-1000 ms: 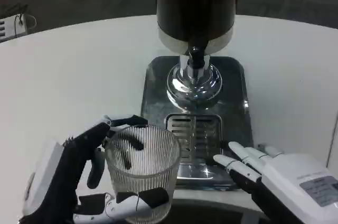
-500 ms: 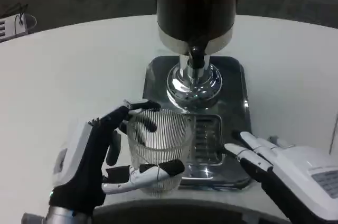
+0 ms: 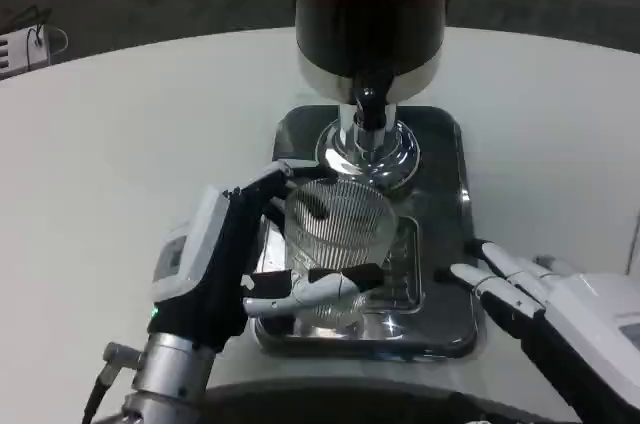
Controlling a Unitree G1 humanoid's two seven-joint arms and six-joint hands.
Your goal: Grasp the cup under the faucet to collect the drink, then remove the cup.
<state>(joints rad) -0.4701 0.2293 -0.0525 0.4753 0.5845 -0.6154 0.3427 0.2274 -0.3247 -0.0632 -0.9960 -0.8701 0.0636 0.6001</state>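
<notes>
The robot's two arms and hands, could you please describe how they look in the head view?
The left hand has a white back panel with a small grey marking, a black body beneath it, and fingers in white and black. Its silver metallic forearm carries a thin dark cable at the wrist. The right hand has a white back with a grey label at the picture's edge, white fingers and black undersides.

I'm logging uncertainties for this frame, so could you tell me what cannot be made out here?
- Dispenser: top cut off by the head view's upper edge.
- Right hand: partly cut off at the lower right corner.
- Ribbed glass cup held by the left hand: any liquid inside is unclear.
</notes>
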